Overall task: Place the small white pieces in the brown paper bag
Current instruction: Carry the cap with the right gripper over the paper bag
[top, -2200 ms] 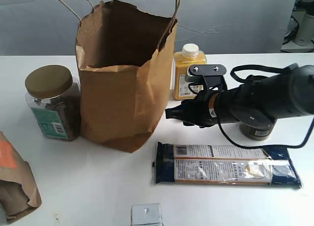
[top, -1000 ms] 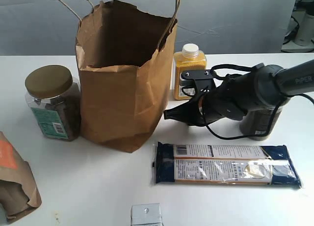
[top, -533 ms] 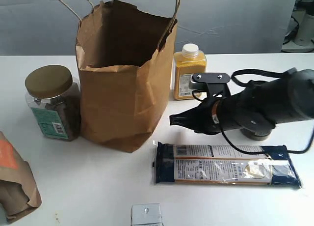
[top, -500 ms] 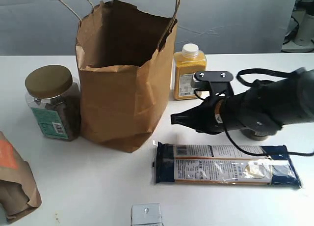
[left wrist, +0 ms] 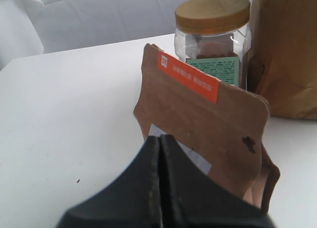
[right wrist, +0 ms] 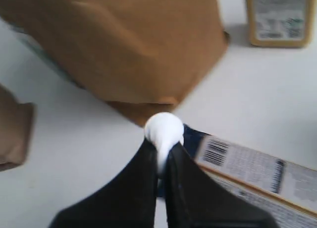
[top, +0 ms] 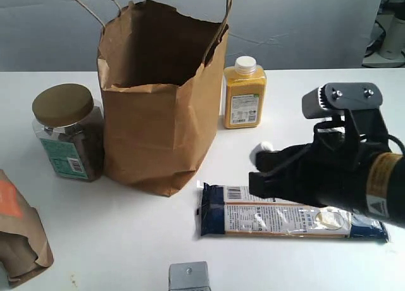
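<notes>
The tall brown paper bag (top: pixel 158 114) stands open at the back left of the table, and its lower part also shows at the upper left of the right wrist view (right wrist: pixel 124 44). My right gripper (top: pixel 261 166) hangs above the table to the right of the bag, over the end of a blue packet. It is shut on one small white piece (top: pixel 262 152), which sticks out past the fingertips (right wrist: pixel 163 131). The other white pieces are not in view. My left gripper (left wrist: pixel 160 138) is shut with nothing in it, close in front of the smaller brown bag.
A clear jar with an olive lid (top: pixel 66 133) stands left of the big bag. A yellow bottle (top: pixel 243 95) stands behind and right of it. A long blue packet (top: pixel 285 218) lies at the front right. The smaller brown bag with an orange patch (top: pixel 19 234) sits front left.
My right gripper has risen and pulled back to the right, away from the bag's side. The white piece now shows in its tips. The bag and other items have not moved.
</notes>
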Controlling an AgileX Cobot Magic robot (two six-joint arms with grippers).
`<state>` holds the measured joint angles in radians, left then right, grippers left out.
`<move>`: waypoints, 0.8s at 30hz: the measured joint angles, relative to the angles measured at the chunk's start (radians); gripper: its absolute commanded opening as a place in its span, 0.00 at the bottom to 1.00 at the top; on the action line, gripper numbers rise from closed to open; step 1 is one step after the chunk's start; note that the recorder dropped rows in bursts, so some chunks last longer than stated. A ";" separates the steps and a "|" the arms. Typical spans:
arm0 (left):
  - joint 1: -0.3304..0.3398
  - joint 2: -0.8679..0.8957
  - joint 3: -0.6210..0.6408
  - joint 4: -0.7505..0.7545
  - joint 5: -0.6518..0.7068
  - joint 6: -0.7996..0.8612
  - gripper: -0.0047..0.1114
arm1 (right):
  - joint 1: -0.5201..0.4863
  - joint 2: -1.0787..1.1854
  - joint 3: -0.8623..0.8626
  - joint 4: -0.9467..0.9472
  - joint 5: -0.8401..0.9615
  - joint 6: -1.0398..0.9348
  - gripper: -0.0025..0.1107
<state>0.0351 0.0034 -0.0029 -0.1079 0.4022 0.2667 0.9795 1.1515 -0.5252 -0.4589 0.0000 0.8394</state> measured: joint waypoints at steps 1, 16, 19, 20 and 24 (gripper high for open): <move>0.000 0.000 0.000 0.000 0.000 0.000 0.04 | 0.042 -0.037 0.000 0.007 -0.019 0.000 0.02; 0.000 0.000 0.000 0.000 0.000 0.000 0.04 | 0.206 0.177 -0.526 0.006 -0.021 -0.029 0.02; 0.000 0.000 0.000 0.000 0.000 0.000 0.04 | 0.177 0.314 -0.671 0.004 0.074 -0.043 0.02; 0.000 0.000 0.000 0.000 0.000 0.000 0.04 | 0.165 0.343 -0.698 0.004 0.092 -0.045 0.02; 0.000 0.000 0.000 0.000 0.000 0.000 0.04 | 0.128 0.462 -0.813 0.022 0.181 -0.047 0.02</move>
<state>0.0351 0.0034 -0.0029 -0.1079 0.4022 0.2667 1.1072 1.6134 -1.3378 -0.4372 0.1810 0.7919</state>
